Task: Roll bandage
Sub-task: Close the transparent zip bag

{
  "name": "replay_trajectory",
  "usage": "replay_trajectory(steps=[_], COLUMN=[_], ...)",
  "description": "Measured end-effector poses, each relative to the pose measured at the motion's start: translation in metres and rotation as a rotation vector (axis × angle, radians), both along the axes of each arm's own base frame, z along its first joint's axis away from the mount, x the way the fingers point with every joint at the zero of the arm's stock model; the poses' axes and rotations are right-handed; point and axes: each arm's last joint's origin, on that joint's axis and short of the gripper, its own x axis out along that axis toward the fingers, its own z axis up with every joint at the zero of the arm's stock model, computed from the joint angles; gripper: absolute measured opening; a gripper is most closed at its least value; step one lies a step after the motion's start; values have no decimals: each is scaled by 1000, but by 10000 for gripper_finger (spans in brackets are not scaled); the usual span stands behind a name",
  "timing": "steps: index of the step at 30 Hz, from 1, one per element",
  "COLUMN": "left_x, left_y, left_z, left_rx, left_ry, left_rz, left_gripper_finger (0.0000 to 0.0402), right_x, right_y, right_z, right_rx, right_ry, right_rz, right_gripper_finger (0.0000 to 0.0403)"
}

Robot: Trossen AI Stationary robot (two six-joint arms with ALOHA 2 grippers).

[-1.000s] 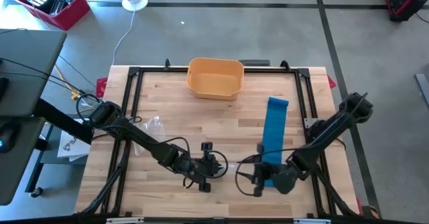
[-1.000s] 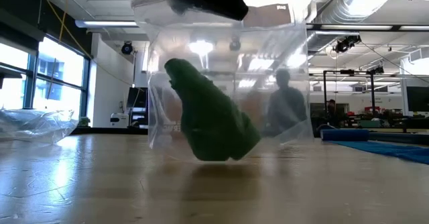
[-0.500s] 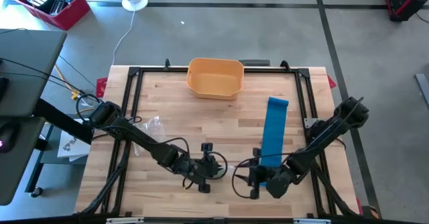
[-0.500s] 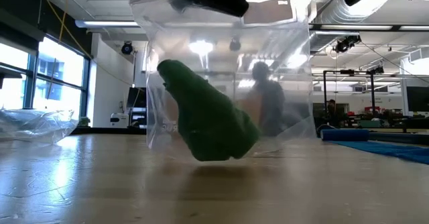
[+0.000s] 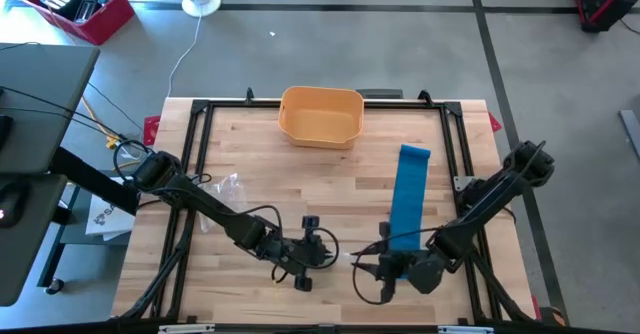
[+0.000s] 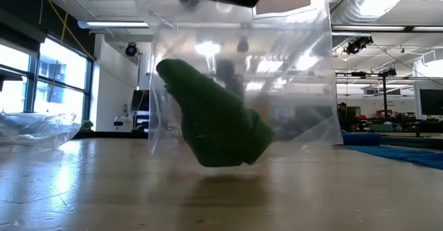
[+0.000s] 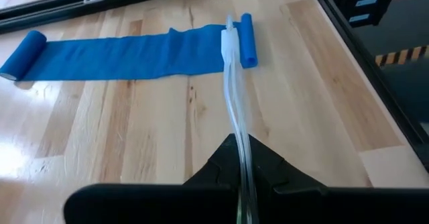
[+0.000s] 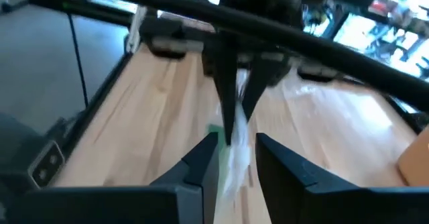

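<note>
A clear plastic bag (image 6: 235, 86) with a green rolled bandage (image 6: 214, 117) inside hangs near the table's front edge. My left gripper (image 5: 318, 250) is shut on the bag's top edge. My right gripper (image 5: 384, 273) faces it from the right, open, with its fingers on either side of the bag's edge (image 8: 233, 153). A blue bandage (image 5: 410, 189) lies unrolled and flat on the table's right half, with a small roll at each end; it also shows in the left wrist view (image 7: 134, 49). My left gripper pinches the bag's top edge (image 7: 240, 170) between its two shut fingers and slants down, coming from the table's left. The bag hangs below the fingers with the green roll in it, its bottom just above the table. Whether my right gripper touches the bag, I cannot tell.
An orange bin (image 5: 321, 115) stands at the far middle of the table. A crumpled clear bag (image 5: 225, 185) lies at the left; it also shows in the low view (image 6: 34, 128). A black frame (image 5: 200, 109) runs around the table's edges.
My right gripper has gone a little toward the left gripper and then back toward the table's right edge. The bag's side toward it has spread out wider, and the green roll inside has shifted slightly. My left gripper has kept hold.
</note>
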Motion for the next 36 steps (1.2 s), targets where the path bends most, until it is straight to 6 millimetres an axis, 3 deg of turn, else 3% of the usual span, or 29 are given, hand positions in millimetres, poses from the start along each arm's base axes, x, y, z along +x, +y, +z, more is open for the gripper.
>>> replay_trajectory(steps=[5,9,14,18,25,33,36], left_x=[0,0,1,4,5,5,5], left_y=[1,1,2,7,10,10,10], left_z=[0,0,0,0,0,0,0], left_rx=[-7,-16,-30,-49,-51,-62,-74], left_ry=[1,-1,-3,-4,-5,-2,-3], left_rz=[6,18,34,66,77,79,85], left_gripper_finger=[0,0,0,0,0,0,0], right_x=[-4,-7,-8,0,12,22,27], right_y=[-6,-9,-12,-15,-15,-21,-25], right_z=[13,18,6,-5,-16,-18,-17], right_rx=[10,65,26,45,50,54,60], right_ry=[-41,-50,41,106,114,84,69], right_rz=[-55,-69,-63,-41,-38,-75,-73], right_gripper_finger=[90,115,165,176,129,18,8])
